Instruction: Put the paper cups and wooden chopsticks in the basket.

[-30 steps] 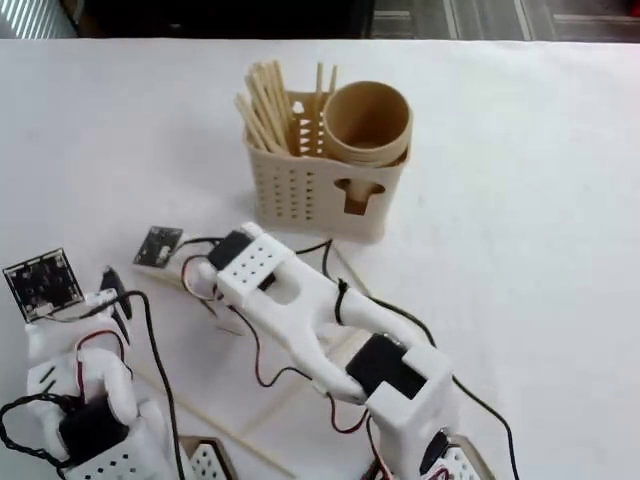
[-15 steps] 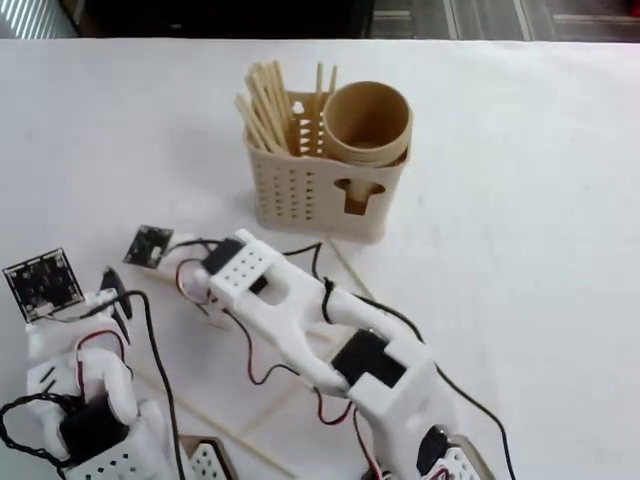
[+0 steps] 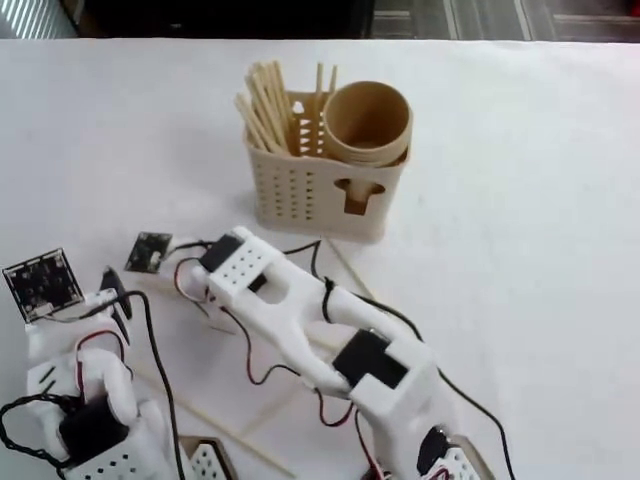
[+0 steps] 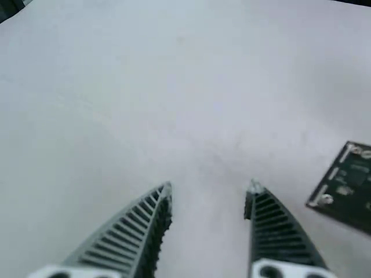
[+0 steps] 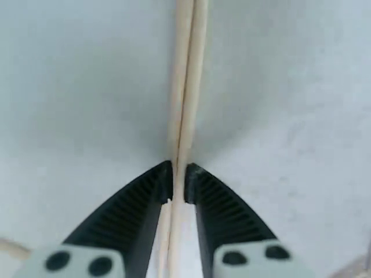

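A perforated cream basket (image 3: 318, 195) stands at the back of the table. It holds a tan paper cup (image 3: 367, 122) and several wooden chopsticks (image 3: 265, 100). In the right wrist view my right gripper (image 5: 178, 174) is shut on a pair of wooden chopsticks (image 5: 186, 81) lying side by side on the white table. From above, the right arm (image 3: 300, 310) stretches over the table's middle in front of the basket and hides its own fingers. My left gripper (image 4: 208, 188) hangs open over bare table, nothing between its fingers.
Loose chopsticks lie on the table: one (image 3: 346, 270) in front of the basket, another (image 3: 215, 430) near the front edge. The left arm (image 3: 85, 400) sits at the front left. A small circuit board (image 4: 346, 186) shows beside the left gripper.
The right arm has shifted a little to the left, its wrist board going with it. The left arm has kept still.
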Robot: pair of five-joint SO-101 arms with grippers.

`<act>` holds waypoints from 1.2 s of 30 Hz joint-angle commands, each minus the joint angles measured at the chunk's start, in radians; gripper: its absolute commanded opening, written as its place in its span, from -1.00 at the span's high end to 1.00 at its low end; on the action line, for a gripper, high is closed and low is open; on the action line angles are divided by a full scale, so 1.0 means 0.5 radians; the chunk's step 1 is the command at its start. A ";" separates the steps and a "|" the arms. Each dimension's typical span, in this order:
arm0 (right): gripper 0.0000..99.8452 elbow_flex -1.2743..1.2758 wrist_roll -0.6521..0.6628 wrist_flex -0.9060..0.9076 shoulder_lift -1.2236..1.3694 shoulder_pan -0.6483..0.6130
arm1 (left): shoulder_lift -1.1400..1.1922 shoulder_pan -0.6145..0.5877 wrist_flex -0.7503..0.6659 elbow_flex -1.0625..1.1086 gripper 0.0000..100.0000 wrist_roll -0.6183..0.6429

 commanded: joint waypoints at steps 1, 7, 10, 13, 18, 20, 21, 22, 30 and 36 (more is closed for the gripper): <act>0.96 0.120 0.031 0.035 -0.339 0.075 | -0.023 -0.008 -0.046 -0.021 0.58 0.021; 0.96 0.393 0.104 0.029 -0.729 0.186 | -0.023 -0.008 -0.046 -0.018 0.58 0.021; 0.95 0.516 0.095 -0.075 -0.772 0.164 | -0.023 -0.008 -0.046 -0.018 0.58 0.021; 0.90 0.657 0.089 -0.284 -0.741 0.091 | -0.023 -0.008 -0.046 -0.018 0.58 0.021; 0.69 0.819 0.086 -0.594 -0.640 -0.023 | -0.023 -0.008 -0.046 -0.018 0.58 0.021; 0.68 0.819 0.086 -0.637 -0.591 -0.029 | -0.023 -0.008 -0.046 -0.018 0.58 0.021; 0.68 0.816 0.086 -0.655 -0.569 -0.029 | -0.023 -0.008 -0.046 -0.018 0.58 0.021; 0.68 0.816 0.086 -0.683 -0.545 -0.029 | -0.023 -0.008 -0.046 -0.018 0.58 0.021; 0.69 0.586 0.086 -0.563 -0.256 -0.041 | -0.023 -0.008 -0.046 -0.018 0.58 0.021; 0.96 0.141 0.089 -0.180 0.097 -0.063 | -0.023 -0.008 -0.046 -0.018 0.58 0.021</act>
